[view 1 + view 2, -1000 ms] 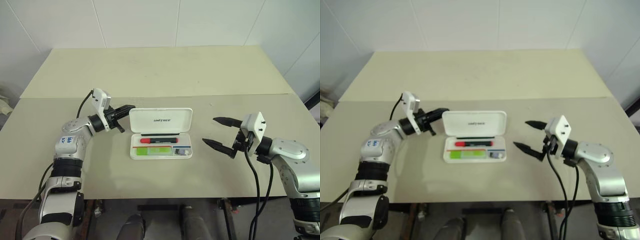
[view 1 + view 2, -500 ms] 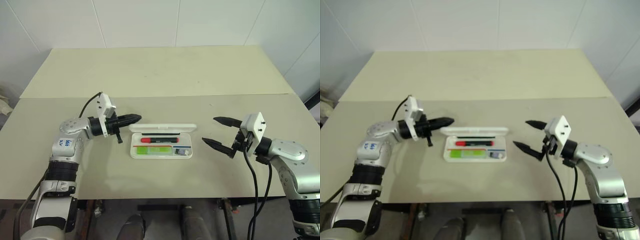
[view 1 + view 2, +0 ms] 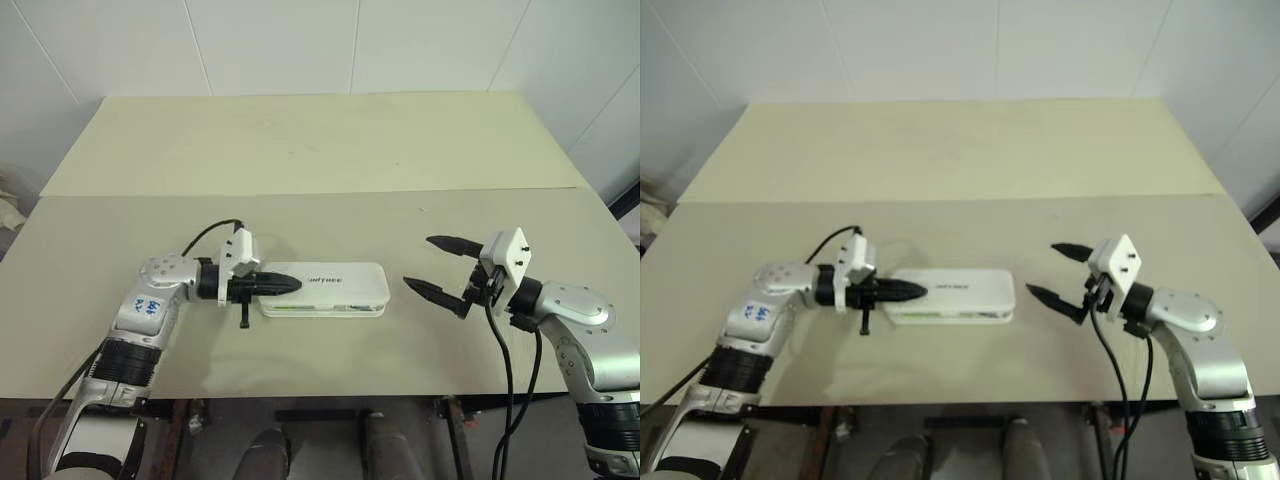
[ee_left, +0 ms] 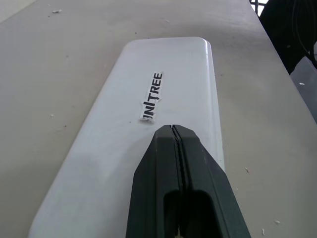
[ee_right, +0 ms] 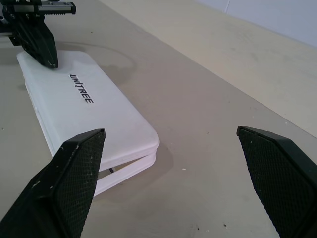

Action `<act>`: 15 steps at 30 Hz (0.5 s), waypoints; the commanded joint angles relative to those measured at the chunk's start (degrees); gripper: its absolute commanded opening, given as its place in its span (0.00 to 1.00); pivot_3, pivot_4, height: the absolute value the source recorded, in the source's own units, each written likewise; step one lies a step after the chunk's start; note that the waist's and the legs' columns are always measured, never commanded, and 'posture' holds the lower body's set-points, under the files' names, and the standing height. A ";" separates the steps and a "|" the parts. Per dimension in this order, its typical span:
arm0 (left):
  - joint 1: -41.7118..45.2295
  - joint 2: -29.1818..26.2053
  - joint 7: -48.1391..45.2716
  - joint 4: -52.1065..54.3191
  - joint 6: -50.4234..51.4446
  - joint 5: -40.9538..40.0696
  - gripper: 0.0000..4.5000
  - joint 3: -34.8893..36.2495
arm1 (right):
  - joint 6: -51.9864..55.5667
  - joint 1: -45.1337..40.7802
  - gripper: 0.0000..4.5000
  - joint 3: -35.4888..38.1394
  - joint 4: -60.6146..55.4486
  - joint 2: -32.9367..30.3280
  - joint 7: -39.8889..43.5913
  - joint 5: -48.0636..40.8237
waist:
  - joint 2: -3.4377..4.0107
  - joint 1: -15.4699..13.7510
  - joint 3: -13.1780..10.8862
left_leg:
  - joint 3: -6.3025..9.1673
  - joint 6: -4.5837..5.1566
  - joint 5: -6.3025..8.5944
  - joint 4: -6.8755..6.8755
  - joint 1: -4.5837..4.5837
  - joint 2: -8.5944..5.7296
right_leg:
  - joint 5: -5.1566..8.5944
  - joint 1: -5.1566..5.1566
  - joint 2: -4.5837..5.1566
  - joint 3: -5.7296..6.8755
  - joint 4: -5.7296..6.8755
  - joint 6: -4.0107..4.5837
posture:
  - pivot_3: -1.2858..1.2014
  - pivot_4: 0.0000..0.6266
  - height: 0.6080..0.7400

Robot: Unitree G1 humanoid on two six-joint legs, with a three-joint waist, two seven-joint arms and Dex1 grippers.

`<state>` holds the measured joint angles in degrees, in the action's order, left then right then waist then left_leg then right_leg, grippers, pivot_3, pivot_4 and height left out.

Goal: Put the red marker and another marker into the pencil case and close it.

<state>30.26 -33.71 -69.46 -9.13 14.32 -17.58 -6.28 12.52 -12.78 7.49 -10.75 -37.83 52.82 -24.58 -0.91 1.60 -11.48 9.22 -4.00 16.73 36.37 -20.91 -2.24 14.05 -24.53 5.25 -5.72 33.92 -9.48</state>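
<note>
- The left gripper (image 3: 288, 285) is seen clenched, empty, its joined fingertips laid on the lid of the pencil case (image 3: 335, 287) at the lid's left end, judged to be pressing it down.
- The pencil case is placed near the table's (image 3: 300, 140) front edge, about midway along it; the lid is lowered, though a narrow gap is left at the corner nearest the right gripper.
- Through the gap a strip of green is glimpsed; the contents cannot otherwise be told.
- The right gripper (image 3: 437, 265) is held spread wide, empty, just beside the case's right end, judged to be standing by.
</note>
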 commanded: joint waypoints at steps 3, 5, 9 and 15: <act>-1.12 -1.11 0.54 -0.04 -0.19 2.81 0.01 -2.02 | -0.17 0.72 1.00 1.37 -3.39 0.65 -1.76 -1.02 | 0.00 -0.05 0.00 | 0.00 0.00 0.00 0.00 0.02 0.00 | 0.00 0.02 0.00 0.00 0.01 0.00 | 0.52 0.24 1.00; -0.58 -0.86 1.32 -1.15 -0.49 3.72 0.01 -2.40 | -0.05 1.03 1.00 1.33 -3.95 0.83 -2.27 -1.09 | 0.00 -0.06 0.00 | -0.01 0.00 0.00 0.01 0.05 -0.02 | 0.00 0.05 0.02 -0.01 0.00 0.00 | 0.52 0.24 1.00; -0.31 -0.51 2.59 -1.95 -0.70 6.07 0.01 -4.27 | 0.15 1.88 1.00 1.40 -5.30 1.24 -3.62 -1.16 | 0.00 -0.07 0.00 | 0.00 0.01 -0.01 0.01 0.19 0.00 | 0.00 0.17 0.00 0.00 0.04 0.00 | 0.52 0.24 1.00; 0.00 -1.18 3.42 -1.42 0.78 8.50 0.01 -6.83 | 0.97 2.79 1.00 1.38 -7.33 1.71 -5.28 -1.29 | 0.00 0.00 0.01 | -0.01 0.06 0.02 -0.04 0.86 0.00 | 0.03 0.99 0.00 0.00 -0.19 0.02 | 0.52 0.24 1.00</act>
<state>31.14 -34.35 -66.38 -9.51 13.42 -12.33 -10.44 13.44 -10.14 7.49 -15.49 -36.23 48.27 -24.70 -0.91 1.60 -11.47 9.21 -3.92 16.73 36.34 -20.05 -2.24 14.08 -23.50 5.25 -5.72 33.68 -9.46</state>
